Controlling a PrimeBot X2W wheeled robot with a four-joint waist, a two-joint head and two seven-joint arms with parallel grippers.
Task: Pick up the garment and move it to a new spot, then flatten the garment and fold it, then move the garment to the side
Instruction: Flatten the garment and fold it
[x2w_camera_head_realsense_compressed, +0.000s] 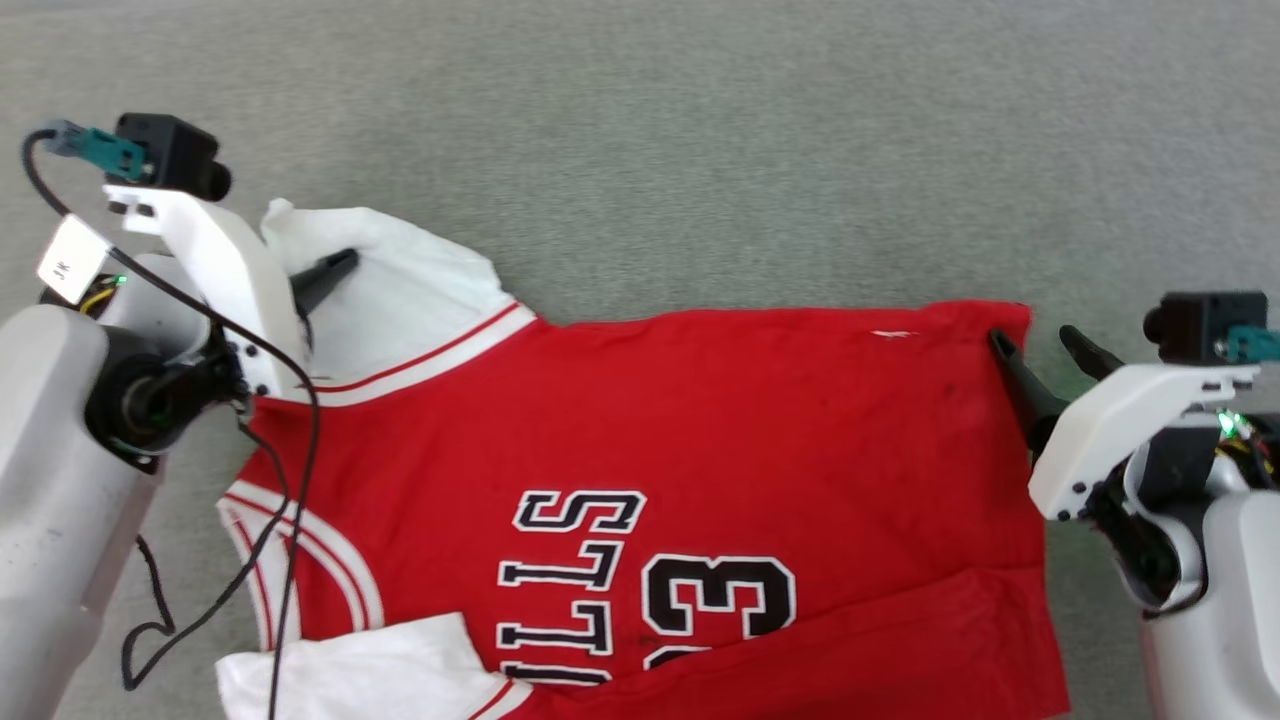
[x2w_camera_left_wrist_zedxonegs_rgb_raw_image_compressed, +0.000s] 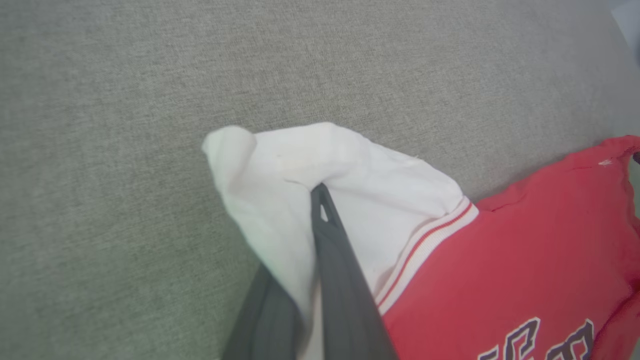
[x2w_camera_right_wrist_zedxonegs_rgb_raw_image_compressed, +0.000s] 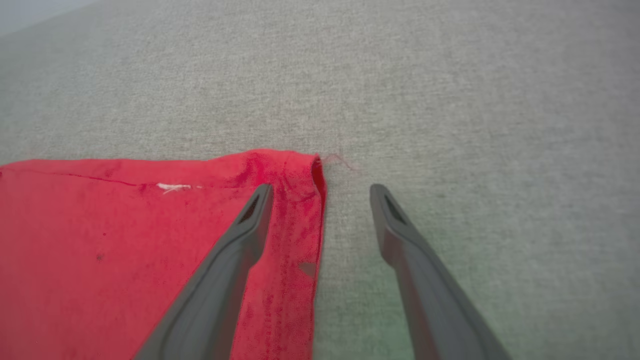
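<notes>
Currently: garment (x2w_camera_head_realsense_compressed: 700, 420) lies spread front-up on the grey surface (x2w_camera_head_realsense_compressed: 640, 120), covering the head view from centre down to 6 o'clock and running off the bottom edge. Body is red, and the black, white-outlined lettering and "23" (x2w_camera_head_realsense_compressed: 715, 600) sit toward 6 o'clock, reading sideways. Striped neckline (x2w_camera_head_realsense_compressed: 300, 560) is at 8 o'clock.

Left gripper (x2w_camera_head_realsense_compressed: 345, 262) is at 10 o'clock in the head view, fingers pointing toward 2 o'clock. Its fingers are pressed together on the white sleeve (x2w_camera_head_realsense_compressed: 410, 290). In the left wrist view the cloth passes between the two dark fingers (x2w_camera_left_wrist_zedxonegs_rgb_raw_image_compressed: 340, 280) and bunches over their tips, so the pinch is on the sleeve fabric. The sleeve is rumpled and raised there, not flat. Its red-white striped trim (x2w_camera_head_realsense_compressed: 440, 355) runs from 9 toward 1 o'clock just below the pinch point.

Right gripper (x2w_camera_head_realsense_compressed: 1035, 340) is at 3 o'clock in the head view, fingers spread wide and holding nothing. In the right wrist view (x2w_camera_right_wrist_zedxonegs_rgb_raw_image_compressed: 321, 190), one finger is over the red hem corner (x2w_camera_right_wrist_zedxonegs_rgb_raw_image_compressed: 295, 170) and the other is over bare grey surface at 3 o'clock of it. The hem's edge lies between the two. Cannot tell whether either tip touches the cloth or the surface.

Second white sleeve (x2w_camera_head_realsense_compressed: 350, 670) lies at 7 o'clock on the bottom edge of the head view. A fold crease crosses the red body at 5 o'clock. A black cable (x2w_camera_head_realsense_compressed: 300, 470) from the left wrist hangs across the neckline area.
</notes>
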